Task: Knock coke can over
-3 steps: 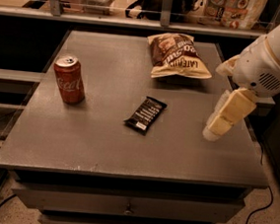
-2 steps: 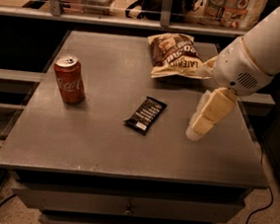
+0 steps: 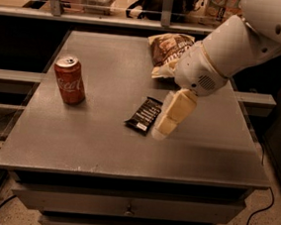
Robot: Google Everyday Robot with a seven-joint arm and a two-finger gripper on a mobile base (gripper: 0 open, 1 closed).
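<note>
The coke can [image 3: 70, 79] stands upright on the left side of the grey table [image 3: 103, 141]; it is red with white script and a silver top. My gripper [image 3: 162, 129] hangs from the white arm that comes in from the upper right. Its cream fingers point down over the middle of the table, just right of the black snack bar wrapper [image 3: 143, 115]. The gripper is well to the right of the can and does not touch it.
A brown-and-cream chip bag [image 3: 167, 50] lies at the back of the table, partly behind the arm. Shelves and a rail stand behind the table. Drawers sit under the table's front edge. Cables lie on the floor at left and right.
The arm and gripper have swung left, from the table's right side to its middle beside the black wrapper. The can, wrapper and chip bag have not moved.
</note>
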